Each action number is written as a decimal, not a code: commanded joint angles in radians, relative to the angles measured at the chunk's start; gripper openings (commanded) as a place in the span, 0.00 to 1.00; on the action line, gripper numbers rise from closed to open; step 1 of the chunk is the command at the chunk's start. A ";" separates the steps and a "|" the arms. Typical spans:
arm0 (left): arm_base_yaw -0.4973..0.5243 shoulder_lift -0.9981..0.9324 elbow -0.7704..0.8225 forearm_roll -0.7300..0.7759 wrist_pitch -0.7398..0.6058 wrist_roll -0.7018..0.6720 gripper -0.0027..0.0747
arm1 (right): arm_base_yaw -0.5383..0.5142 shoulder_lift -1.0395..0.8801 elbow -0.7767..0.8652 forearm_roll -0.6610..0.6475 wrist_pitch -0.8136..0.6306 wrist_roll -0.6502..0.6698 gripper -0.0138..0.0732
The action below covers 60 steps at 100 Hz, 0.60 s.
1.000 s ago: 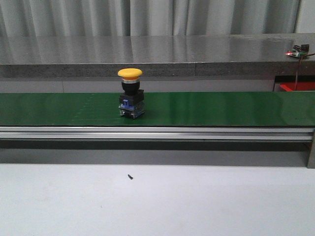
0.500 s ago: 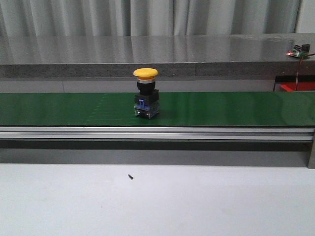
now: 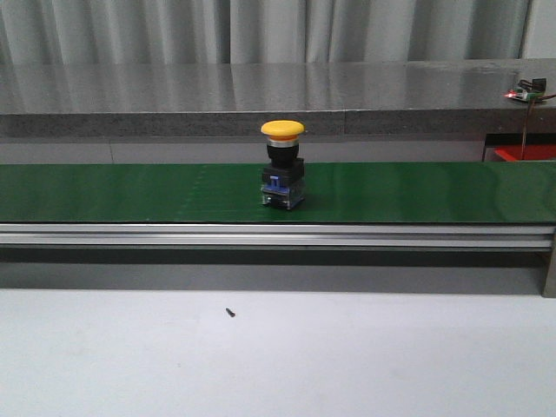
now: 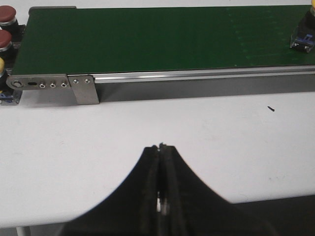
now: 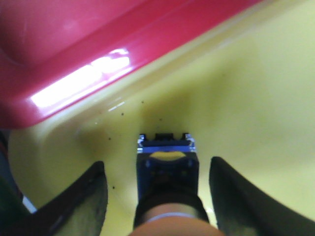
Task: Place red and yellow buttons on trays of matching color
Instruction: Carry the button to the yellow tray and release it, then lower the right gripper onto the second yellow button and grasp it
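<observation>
A yellow-capped button stands upright on the green belt; only its base shows in the left wrist view. Two red buttons sit beyond the belt's end. My left gripper is shut and holds nothing, high over the white table, well short of the belt. My right gripper is open over the yellow tray. A button with a blue-black base and a blurred orange-yellow cap rests on that tray between the fingers, with a gap on each side. The red tray lies right beside the yellow one.
A grey counter runs behind the belt, and an aluminium rail runs along its front. A corner of a red tray shows at the far right of the front view. A small dark speck lies on the white table.
The yellow-capped button has travelled to the right along the belt, still upright.
</observation>
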 commanded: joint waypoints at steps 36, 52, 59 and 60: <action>-0.006 0.011 -0.025 -0.013 -0.060 0.000 0.01 | -0.005 -0.212 -0.023 -0.005 0.037 -0.013 0.71; -0.006 0.011 -0.025 -0.013 -0.060 0.000 0.01 | 0.006 -0.305 -0.023 -0.004 0.071 -0.036 0.71; -0.006 0.011 -0.025 -0.013 -0.060 0.000 0.01 | 0.027 -0.346 -0.023 -0.004 0.093 -0.039 0.71; -0.006 0.011 -0.025 -0.013 -0.060 0.000 0.01 | 0.032 -0.349 -0.023 -0.004 0.096 -0.039 0.71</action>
